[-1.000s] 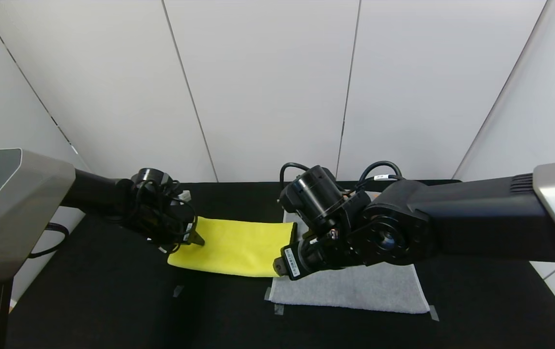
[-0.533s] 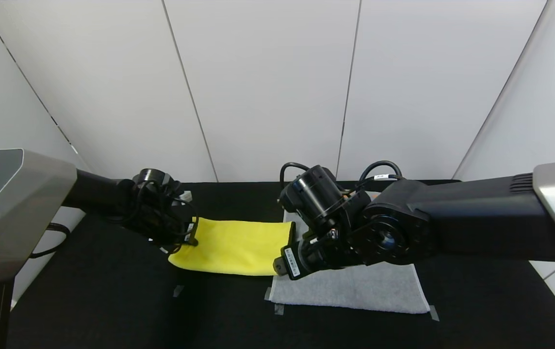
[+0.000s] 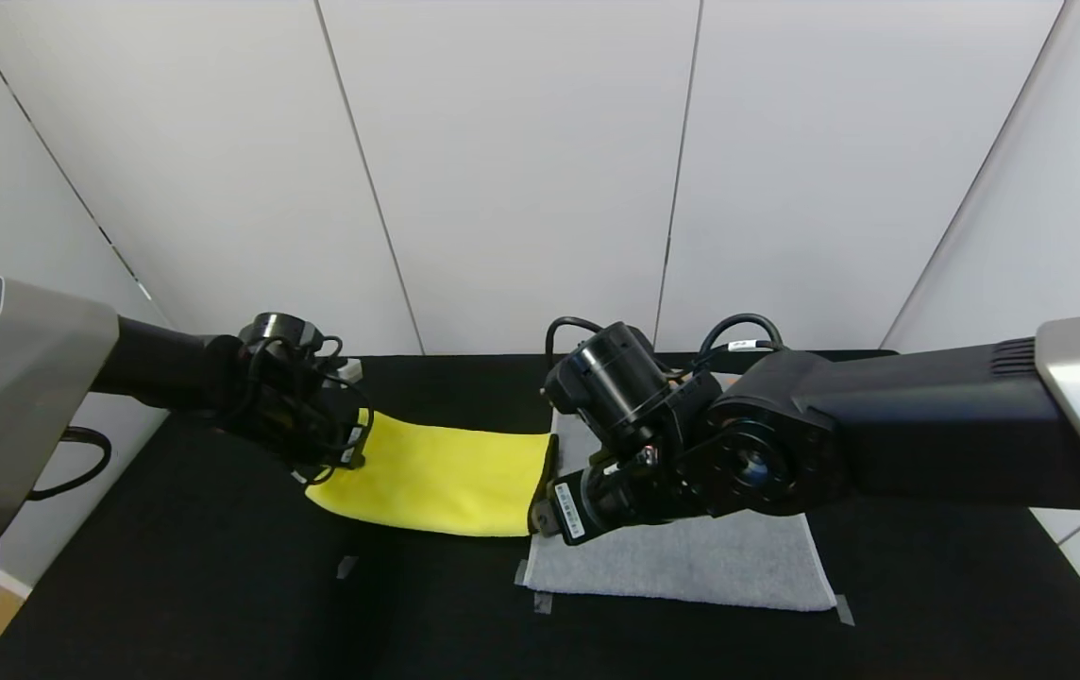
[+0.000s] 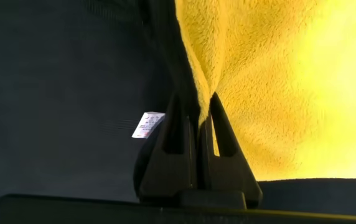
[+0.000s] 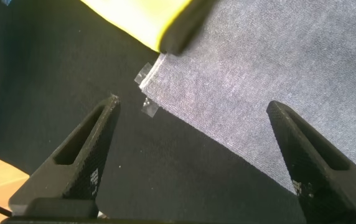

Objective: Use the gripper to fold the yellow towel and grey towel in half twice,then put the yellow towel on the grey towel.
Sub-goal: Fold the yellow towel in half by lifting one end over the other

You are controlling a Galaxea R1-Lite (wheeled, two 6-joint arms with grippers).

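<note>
The yellow towel (image 3: 436, 472) lies as a folded strip on the black table (image 3: 219, 586), left of centre. My left gripper (image 3: 356, 446) is shut on its left edge and holds that end lifted. In the left wrist view the fingers (image 4: 203, 111) pinch the yellow towel (image 4: 277, 81) beside its white tag (image 4: 148, 124). The grey towel (image 3: 691, 557) lies flat to the right, partly hidden under my right arm. My right gripper (image 5: 193, 109) is open and empty, hovering over the grey towel's corner (image 5: 271, 68) next to the yellow towel's right end (image 5: 140, 18).
Small tape marks sit on the table by the towels: one (image 3: 346, 567) left of centre, one (image 3: 540, 602) at the grey towel's front left corner, one (image 3: 844, 609) at its front right corner. White wall panels stand behind the table.
My left gripper has closed on the yellow towel's left edge and moved slightly left and back. The right arm has stayed in place.
</note>
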